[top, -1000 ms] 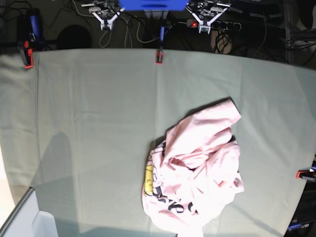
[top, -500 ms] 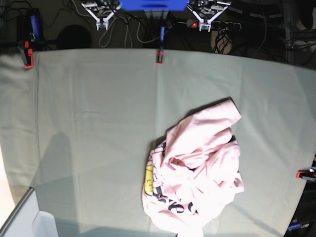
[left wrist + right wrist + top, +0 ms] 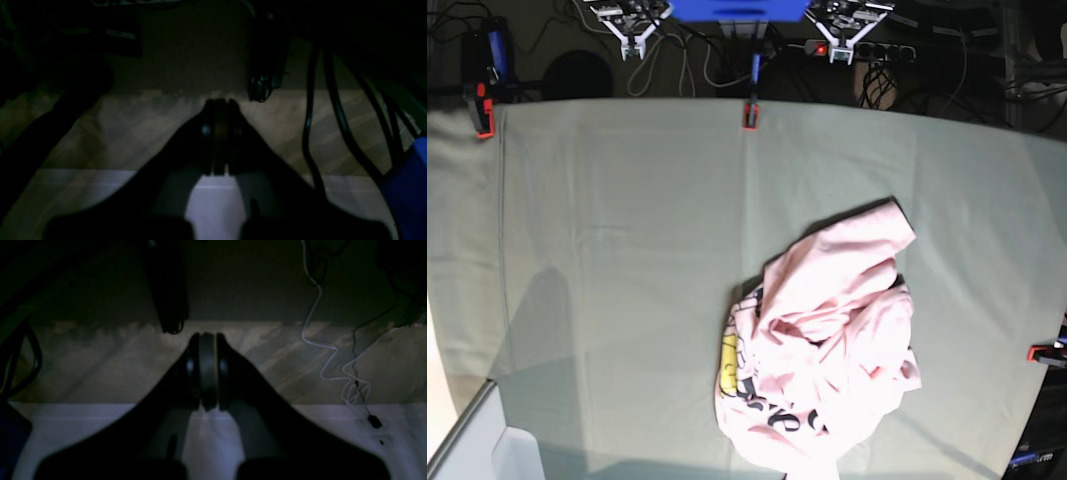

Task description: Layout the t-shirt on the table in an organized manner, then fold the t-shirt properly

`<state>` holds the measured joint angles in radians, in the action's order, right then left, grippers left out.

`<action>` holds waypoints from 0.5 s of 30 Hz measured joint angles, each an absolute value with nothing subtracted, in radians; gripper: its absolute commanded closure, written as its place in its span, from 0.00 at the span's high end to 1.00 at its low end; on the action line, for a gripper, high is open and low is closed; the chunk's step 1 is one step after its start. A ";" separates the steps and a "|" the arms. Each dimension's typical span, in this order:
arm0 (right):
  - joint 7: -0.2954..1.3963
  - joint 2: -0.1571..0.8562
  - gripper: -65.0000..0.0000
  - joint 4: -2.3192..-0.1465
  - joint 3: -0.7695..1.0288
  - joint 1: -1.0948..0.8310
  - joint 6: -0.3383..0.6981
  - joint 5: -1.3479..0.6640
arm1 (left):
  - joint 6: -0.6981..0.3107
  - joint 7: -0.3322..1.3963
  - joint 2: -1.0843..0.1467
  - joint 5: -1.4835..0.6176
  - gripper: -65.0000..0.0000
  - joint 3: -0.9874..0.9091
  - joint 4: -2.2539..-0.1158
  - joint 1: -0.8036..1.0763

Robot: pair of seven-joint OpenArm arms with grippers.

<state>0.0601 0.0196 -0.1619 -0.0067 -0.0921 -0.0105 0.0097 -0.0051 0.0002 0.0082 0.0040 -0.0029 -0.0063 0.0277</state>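
The pale pink t-shirt (image 3: 822, 350) lies crumpled in a heap on the table (image 3: 627, 250), right of centre toward the near edge, with black lettering and a yellow patch showing at its left side. Both arms sit beyond the far edge, well away from the shirt. My left gripper (image 3: 840, 55) is at the top right of the base view and my right gripper (image 3: 633, 50) at the top left. In the left wrist view the left gripper (image 3: 218, 103) is shut on nothing; in the right wrist view the right gripper (image 3: 207, 336) is shut and empty too.
Red-orange clamps hold the cloth at the far edge (image 3: 750, 114), the far left corner (image 3: 483, 120) and the right edge (image 3: 1045, 353). A blue block (image 3: 737, 9) and cables sit behind the table. A pale bin corner (image 3: 477, 440) shows at bottom left.
The right gripper has drifted slightly toward the top left of the base view. The shirt and the left gripper have not moved.
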 measured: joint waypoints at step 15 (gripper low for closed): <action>0.060 0.019 0.00 -0.165 -0.002 -0.074 -0.010 0.010 | -0.004 0.000 -0.014 0.004 0.00 -0.002 -0.006 0.028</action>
<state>0.0601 0.0193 -0.1654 -0.0025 -0.0742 -0.0105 0.0097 -0.0044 0.0002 -0.0135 0.0036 -0.0017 -0.0063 0.0277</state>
